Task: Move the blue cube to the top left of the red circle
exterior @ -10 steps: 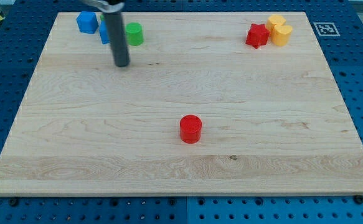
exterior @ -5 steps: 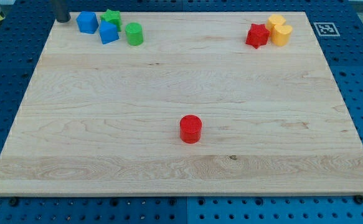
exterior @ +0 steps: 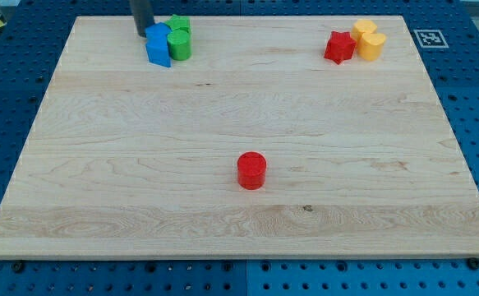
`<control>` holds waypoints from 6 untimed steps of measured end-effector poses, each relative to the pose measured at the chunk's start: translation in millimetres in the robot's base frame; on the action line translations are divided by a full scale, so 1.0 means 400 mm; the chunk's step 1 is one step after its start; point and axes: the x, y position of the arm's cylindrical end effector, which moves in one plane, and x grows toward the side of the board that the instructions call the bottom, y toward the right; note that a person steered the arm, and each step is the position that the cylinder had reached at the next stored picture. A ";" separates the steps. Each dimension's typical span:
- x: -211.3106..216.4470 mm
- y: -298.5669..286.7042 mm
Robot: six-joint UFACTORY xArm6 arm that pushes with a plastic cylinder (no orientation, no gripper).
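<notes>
The red circle [exterior: 251, 170] stands a little below the board's middle. Two blue blocks are pressed together near the view's top left: one [exterior: 158, 34] right by my tip, the other [exterior: 158, 52] just below it. I cannot tell which of them is the cube. My tip [exterior: 143, 33] touches the upper blue block from its left. The rod comes down from the view's top edge.
A green cylinder [exterior: 180, 45] and a green star [exterior: 179, 25] sit against the right side of the blue blocks. A red star [exterior: 338, 47] and two yellow blocks [exterior: 370, 39] are clustered at the top right. The wooden board [exterior: 239, 222] ends close above my tip.
My tip has moved right from the top-left corner and pushed the left blue block into the other one. The blue and green blocks have bunched up and shifted right.
</notes>
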 end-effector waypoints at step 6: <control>0.294 0.212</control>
